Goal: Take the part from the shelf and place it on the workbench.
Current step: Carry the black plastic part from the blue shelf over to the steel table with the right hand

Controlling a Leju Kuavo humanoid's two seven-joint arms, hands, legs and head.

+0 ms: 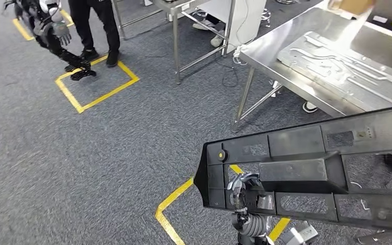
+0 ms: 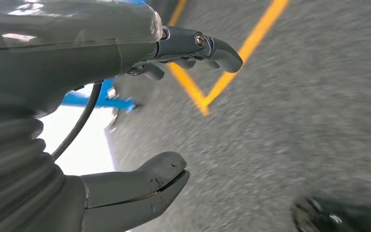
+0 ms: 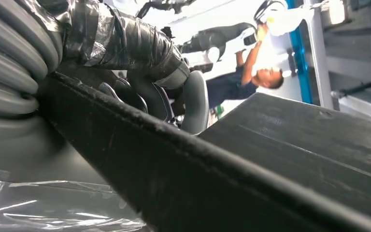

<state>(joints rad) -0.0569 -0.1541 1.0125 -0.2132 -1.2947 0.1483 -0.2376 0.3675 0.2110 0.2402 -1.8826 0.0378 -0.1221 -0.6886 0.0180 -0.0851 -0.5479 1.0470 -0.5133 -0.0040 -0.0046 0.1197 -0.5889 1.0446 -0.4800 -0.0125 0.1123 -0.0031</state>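
Head view shows the long black plastic part carried crosswise before the robot, right hand gripping its edge, left hand loose and empty, the steel surface ahead-right.

A grey carpet floor carries yellow tape lines, forming a square at ten o'clock and a corner at six o'clock. On it at two o'clock stands a steel workbench with a flat embossed metal panel lying on top. At twelve o'clock stands a smaller metal table, and a person's shoes rest on the carpet at eleven o'clock.
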